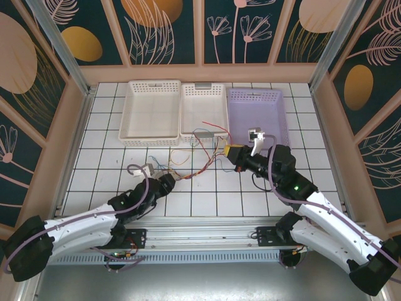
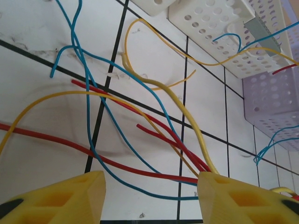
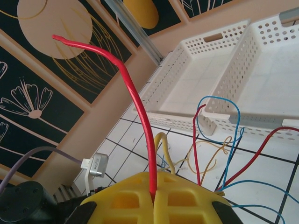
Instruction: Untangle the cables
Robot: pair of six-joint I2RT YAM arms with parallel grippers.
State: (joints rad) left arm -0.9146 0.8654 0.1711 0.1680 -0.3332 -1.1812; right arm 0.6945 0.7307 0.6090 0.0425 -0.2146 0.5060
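The cables (image 1: 195, 164) lie as a tangle of thin red, blue and yellow wires on the tiled table between my two arms. My left gripper (image 2: 150, 187) hovers low over them, open. A red cable (image 2: 140, 171) and a blue cable (image 2: 140, 190) cross the gap between its yellow fingers (image 2: 70, 196), and a thick yellow cable (image 2: 188, 114) runs to the right finger. In the top view that left gripper (image 1: 170, 182) sits at the tangle's left end. My right gripper (image 3: 154, 195) is shut on a red cable (image 3: 136, 99) that sticks up past the jaws; a yellow cable (image 3: 164, 145) loops just behind. The right gripper (image 1: 232, 152) is at the tangle's right end.
Three perforated trays stand at the back: a white tray (image 1: 150, 135), a second white tray (image 1: 203, 133) with wire ends over its front wall, and a purple tray (image 1: 279, 113). Wooden walls (image 1: 78, 125) border the table. Purple arm cables (image 1: 145, 188) run along both arms.
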